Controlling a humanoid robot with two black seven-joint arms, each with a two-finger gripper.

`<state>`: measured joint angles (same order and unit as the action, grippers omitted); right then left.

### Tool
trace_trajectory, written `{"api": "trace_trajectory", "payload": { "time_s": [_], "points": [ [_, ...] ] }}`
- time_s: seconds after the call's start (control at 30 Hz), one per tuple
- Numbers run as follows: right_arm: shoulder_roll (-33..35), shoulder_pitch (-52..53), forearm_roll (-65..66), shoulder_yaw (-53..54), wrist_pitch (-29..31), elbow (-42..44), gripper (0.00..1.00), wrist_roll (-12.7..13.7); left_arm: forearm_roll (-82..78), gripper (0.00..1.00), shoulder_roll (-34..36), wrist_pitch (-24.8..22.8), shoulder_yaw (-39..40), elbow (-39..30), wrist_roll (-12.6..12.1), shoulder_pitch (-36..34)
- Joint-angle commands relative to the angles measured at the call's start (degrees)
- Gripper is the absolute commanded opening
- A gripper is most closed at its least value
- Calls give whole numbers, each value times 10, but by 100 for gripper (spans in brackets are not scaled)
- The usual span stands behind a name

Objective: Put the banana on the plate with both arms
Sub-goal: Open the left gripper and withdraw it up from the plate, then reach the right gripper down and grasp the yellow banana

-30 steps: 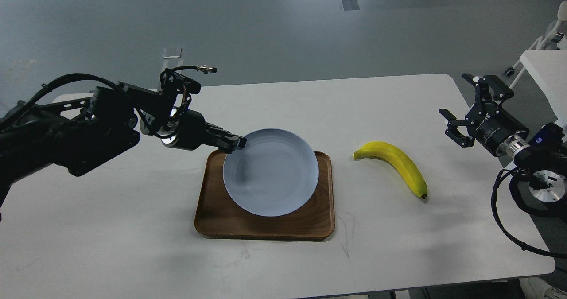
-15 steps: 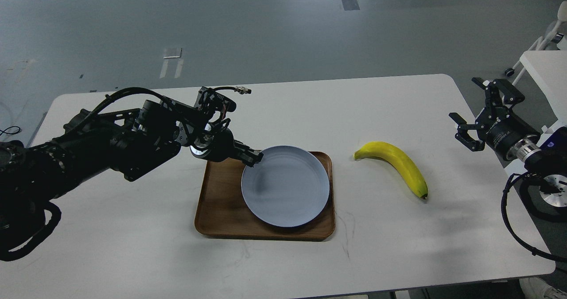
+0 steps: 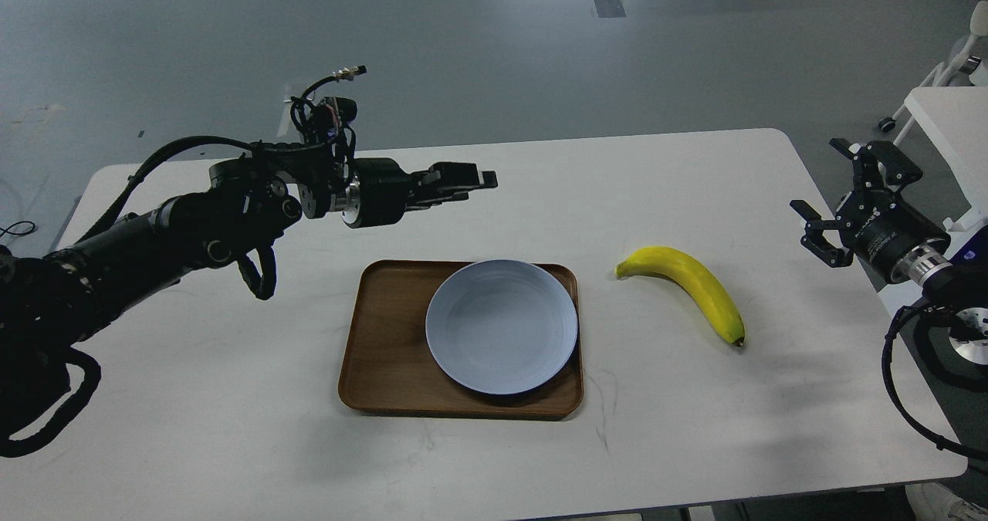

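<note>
The yellow banana (image 3: 689, 285) lies on the white table to the right of the tray, stem end toward the plate. The pale blue-grey plate (image 3: 502, 326) sits flat and empty on the right part of the brown wooden tray (image 3: 386, 343). My left gripper (image 3: 472, 184) hovers above the table behind the tray, pointing right, clear of the plate, its fingers wide open and empty. My right gripper (image 3: 820, 187) is open and empty at the table's right edge, well right of the banana.
The white table (image 3: 231, 428) carries only the tray, plate and banana. Another white table (image 3: 953, 116) and a wheeled stand (image 3: 888, 125) are at the far right. Loose black cables hang from both arms.
My left gripper lowered the plate onto the right part of the tray, let go of its rim and rose up and back. My right gripper drew back slightly to the right.
</note>
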<state>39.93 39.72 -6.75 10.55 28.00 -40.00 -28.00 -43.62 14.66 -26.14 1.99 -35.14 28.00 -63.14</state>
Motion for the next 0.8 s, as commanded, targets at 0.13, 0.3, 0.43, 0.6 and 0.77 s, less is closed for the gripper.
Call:
{"api": "trace_trajectory", "payload": {
  "time_s": [0.13, 0.3, 0.43, 0.6, 0.77],
  "points": [
    [1, 3, 72, -17, 0, 0, 100, 0, 362, 100, 85, -8, 24, -1, 0, 54],
    [5, 24, 259, -35, 0, -1, 100, 0, 378, 100, 116, -19, 112, 1, 0, 122],
    [22, 69, 424, -37, 0, -2, 100, 0, 378, 100, 121, -19, 160, 1, 0, 147],
    [19, 145, 655, -63, 0, -8, 100, 0, 379, 100, 121, -19, 164, -1, 0, 147],
    [-6, 216, 791, -142, 0, -10, 100, 0, 380, 100, 121, -19, 165, -3, 0, 146]
  ]
}}
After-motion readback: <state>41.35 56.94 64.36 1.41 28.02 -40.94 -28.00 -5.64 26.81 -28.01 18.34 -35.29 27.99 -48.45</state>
